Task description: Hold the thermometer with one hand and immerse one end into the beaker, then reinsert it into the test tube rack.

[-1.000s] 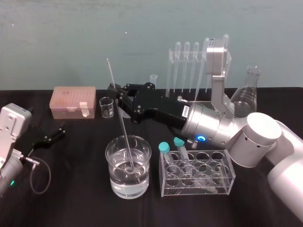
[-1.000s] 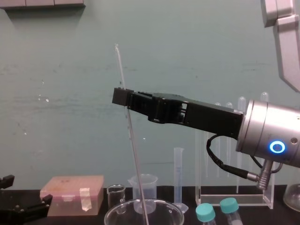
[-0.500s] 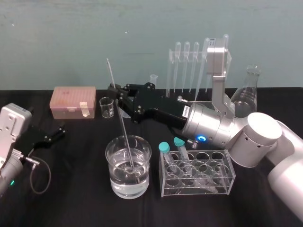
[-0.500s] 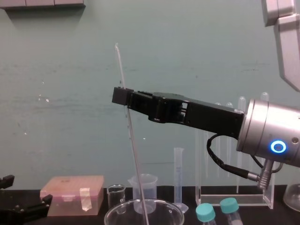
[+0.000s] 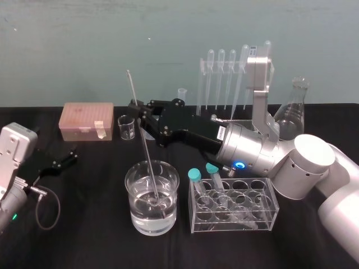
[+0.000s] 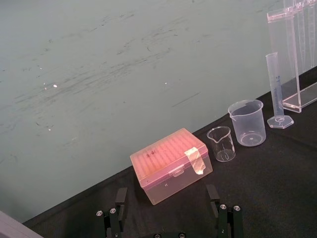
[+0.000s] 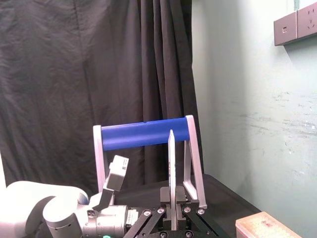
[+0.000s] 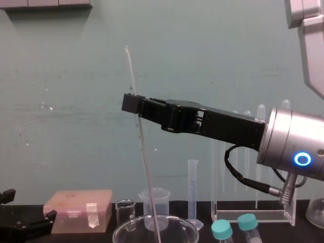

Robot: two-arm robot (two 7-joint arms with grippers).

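Observation:
The thermometer (image 5: 145, 140) is a long thin glass rod that leans with its lower end dipped in the water of the beaker (image 5: 141, 218). My right gripper (image 5: 136, 107) reaches in from the right and is shut on the rod's upper part. From the chest, the thermometer (image 8: 147, 167) runs down from my right gripper (image 8: 132, 104) into the beaker's rim (image 8: 121, 230). In the right wrist view the thermometer (image 7: 171, 168) stands between the closed fingers. The pipette rack (image 5: 208, 109) stands at the back with several pipettes in it. My left gripper (image 6: 168, 218) rests open at the table's left.
A low clear rack (image 5: 263, 210) with two teal-capped tubes sits right of the beaker. A pink box (image 5: 87, 120), a tiny glass beaker (image 5: 127, 128), a plastic spouted beaker (image 6: 246, 123) and a graduated cylinder (image 6: 275, 87) line the back. A conical flask (image 5: 293, 112) stands at the far right.

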